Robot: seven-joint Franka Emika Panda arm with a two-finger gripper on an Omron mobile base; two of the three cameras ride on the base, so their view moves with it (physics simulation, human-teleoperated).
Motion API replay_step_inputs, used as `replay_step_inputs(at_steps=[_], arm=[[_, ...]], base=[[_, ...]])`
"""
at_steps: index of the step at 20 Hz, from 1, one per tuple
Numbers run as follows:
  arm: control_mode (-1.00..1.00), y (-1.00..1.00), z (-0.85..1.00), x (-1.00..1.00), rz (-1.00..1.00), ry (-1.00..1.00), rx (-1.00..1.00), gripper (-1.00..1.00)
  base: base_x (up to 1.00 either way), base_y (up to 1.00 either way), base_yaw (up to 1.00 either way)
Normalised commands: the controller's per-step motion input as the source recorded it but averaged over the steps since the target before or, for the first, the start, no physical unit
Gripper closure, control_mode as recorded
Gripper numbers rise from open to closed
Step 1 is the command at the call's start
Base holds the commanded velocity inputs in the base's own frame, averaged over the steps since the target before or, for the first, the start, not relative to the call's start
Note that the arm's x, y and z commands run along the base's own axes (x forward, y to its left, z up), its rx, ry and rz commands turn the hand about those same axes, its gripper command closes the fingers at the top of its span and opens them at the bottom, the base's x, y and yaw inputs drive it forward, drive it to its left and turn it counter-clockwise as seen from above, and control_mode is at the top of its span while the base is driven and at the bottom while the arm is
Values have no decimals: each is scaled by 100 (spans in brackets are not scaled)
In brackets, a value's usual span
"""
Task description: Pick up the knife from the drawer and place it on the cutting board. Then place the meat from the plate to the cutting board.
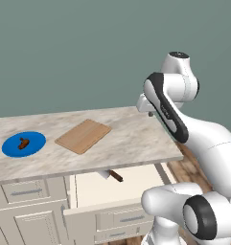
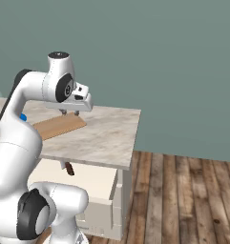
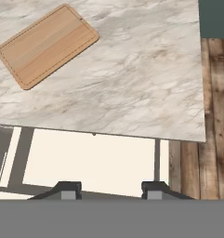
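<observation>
While the drawer [image 1: 114, 191] stands pulled out below the marble surface [image 1: 131, 141], the knife [image 1: 113, 175] lies inside it near the back, its dark handle showing and most of its blade tucked under the overhanging edge of the surface. That overhang is the crux of the step in hand, fetching the knife: a straight drop from above will not reach it, so the arm would do well to come down in front of the surface edge, over the open part of the drawer, and then reach inward and low toward the handle. Aligning the fingers across the handle, not along it, should give the surer hold, and lifting a little before drawing back outward would keep the blade from catching the underside of the surface. The pincer [image 2: 70, 113] hangs high over the right part of the surface, well above and apart from the knife, with nothing between its fingers; in the hand view the two fingertips [image 3: 69, 189] stand a moderate gap apart, partly open and holding nothing, so opening no wider than the slim handle needs seems sensible. Farther along the surface lies the cutting board [image 1: 83, 136], flat and bare, ready to receive the knife. Beyond it, toward the far left end, the blue plate [image 1: 35, 141] carries the meat [image 1: 23, 143], untouched.
</observation>
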Motion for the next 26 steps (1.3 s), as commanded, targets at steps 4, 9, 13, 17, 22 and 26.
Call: replay_step_inputs(at_steps=[4, 9, 13, 17, 22, 26], arm=[[-100, 0, 0, -3, 0, 0, 0, -100], [-100, 0, 0, 0, 0, 0, 0, -100], [-100, 0, 0, 0, 0, 0, 0, -100], [-100, 0, 0, 0, 0, 0, 0, -100], [-100, 0, 0, 0, 0, 0, 0, -100], [-100, 0, 0, 0, 0, 0, 0, -100]], base=[[0, 0, 0], [0, 0, 0], [0, 0, 0], [0, 0, 0], [0, 0, 0], [0, 0, 0]])
